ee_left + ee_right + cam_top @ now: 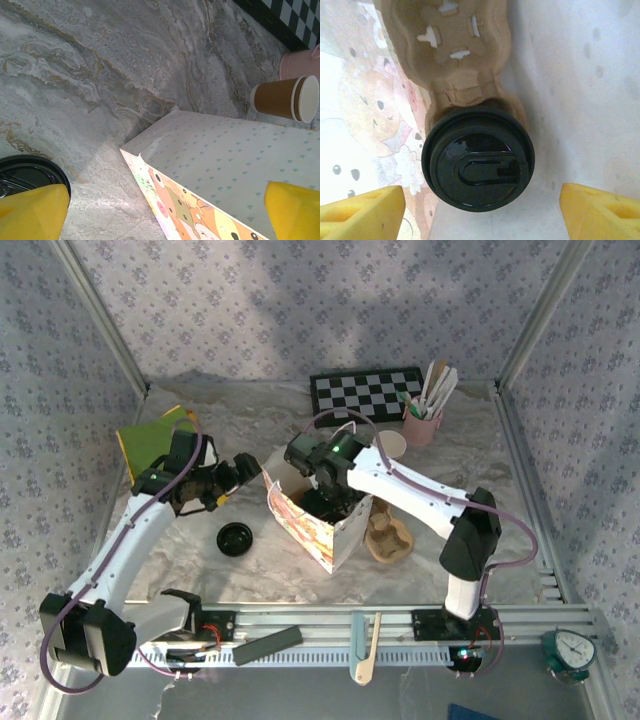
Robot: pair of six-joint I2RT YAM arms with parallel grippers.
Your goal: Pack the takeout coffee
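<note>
We are looking at a surface [290, 585] draped in crumpled grey-white marbled cloth, with pale flower-print walls [250, 300] and aluminium posts closing it in on the left, far and right sides.

Along the far edge a black-and-white chequered board [365, 393] is lying, with a pink cup of wooden stirrers [425, 420] at its right and an open tan paper cup [393, 445] just nearer. A green-and-yellow book [150, 440] is sitting at the far left.

In the middle a white paper bag printed with cartoon animals [320, 525] is standing open. A brown moulded-pulp tray [388, 535] is lying just right of it and a loose round black lid [235, 538] to its left.

The takeout coffee [477, 160], black-lidded, is sitting inside the bag in a pulp holder. The right gripper [482, 209] is hanging over it, released, its yellow fingertips [365, 210] standing clear of the lid on both sides. The left gripper [228, 485] is spread wide, grasping nothing, just left of the bag.

Bare cloth is lying open near the left and along the right edge.
</note>
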